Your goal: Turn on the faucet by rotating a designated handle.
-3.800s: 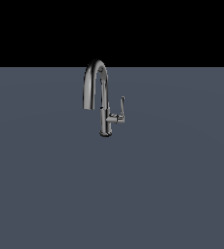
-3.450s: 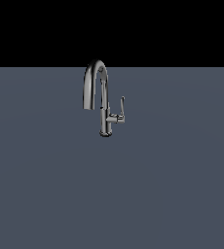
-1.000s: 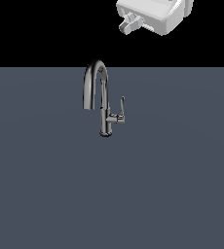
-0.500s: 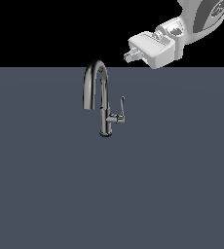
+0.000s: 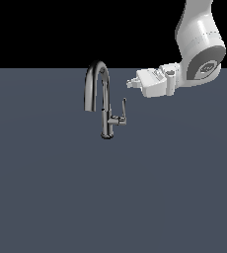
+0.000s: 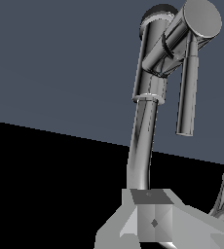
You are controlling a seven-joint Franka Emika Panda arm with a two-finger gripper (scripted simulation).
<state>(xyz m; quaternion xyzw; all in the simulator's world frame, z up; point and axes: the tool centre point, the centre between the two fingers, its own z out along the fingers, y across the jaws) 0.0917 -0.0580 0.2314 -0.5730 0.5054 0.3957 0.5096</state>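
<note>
While one faucet (image 5: 104, 101) stands, one handle (image 5: 124, 108) juts.

Setting: simulated test scene, not a furnished room | Evidence: flat, uniform grey-blue worktop (image 5: 46, 197) without edges or texture; plain black backdrop above it | Fixtures: single chrome faucet (image 5: 103, 99) standing alone on the worktop | Equipment: white robot arm (image 5: 199, 44) rendered with smooth, synthetic shading

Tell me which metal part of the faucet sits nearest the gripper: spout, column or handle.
The handle, the thin upright lever on the stub at the exterior view's right of the column; the gripper hovers above it, touching nothing. The spout arches away.
</note>
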